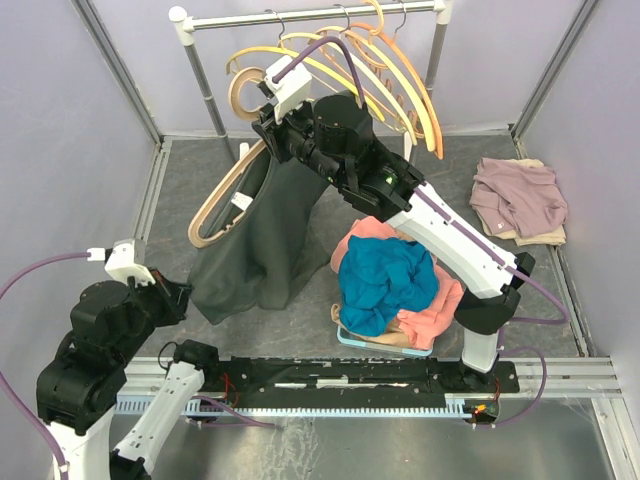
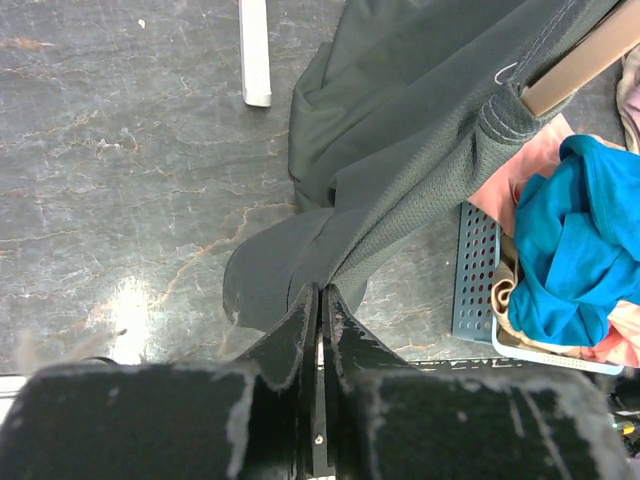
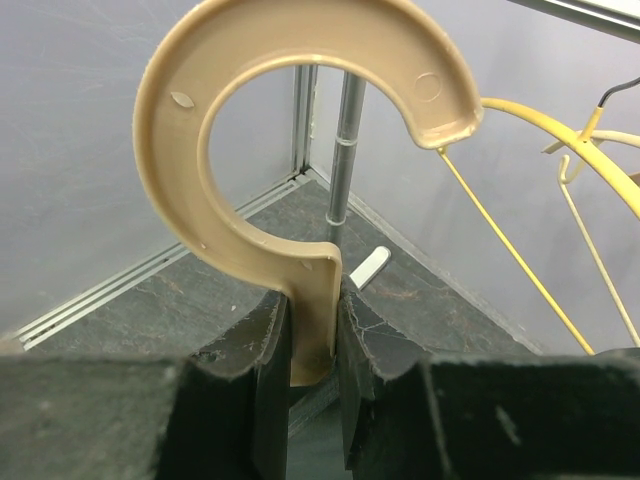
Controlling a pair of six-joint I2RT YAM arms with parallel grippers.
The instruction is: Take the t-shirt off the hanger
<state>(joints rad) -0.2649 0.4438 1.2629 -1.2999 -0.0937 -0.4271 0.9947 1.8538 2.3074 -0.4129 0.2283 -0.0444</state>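
A dark grey t-shirt (image 1: pixel 265 235) hangs from a tan plastic hanger (image 1: pixel 222 195), tilted in the air in front of the rack. My right gripper (image 1: pixel 268 128) is shut on the hanger's neck (image 3: pixel 315 300), just under its round hook (image 3: pixel 300 110). My left gripper (image 1: pixel 183 298) is shut on the shirt's lower edge (image 2: pixel 320 285), well above the floor. In the left wrist view the shirt (image 2: pixel 420 130) stretches up and to the right to one hanger arm (image 2: pixel 585 55), which still sits inside the fabric.
A clothes rack (image 1: pixel 310 15) with several empty yellow and orange hangers (image 1: pixel 400 70) stands at the back. A tray (image 2: pixel 480 270) holds blue (image 1: pixel 385 280) and pink clothes. A mauve and beige pile (image 1: pixel 520 195) lies at the right. The rack's white foot (image 2: pixel 255 50) lies on the floor.
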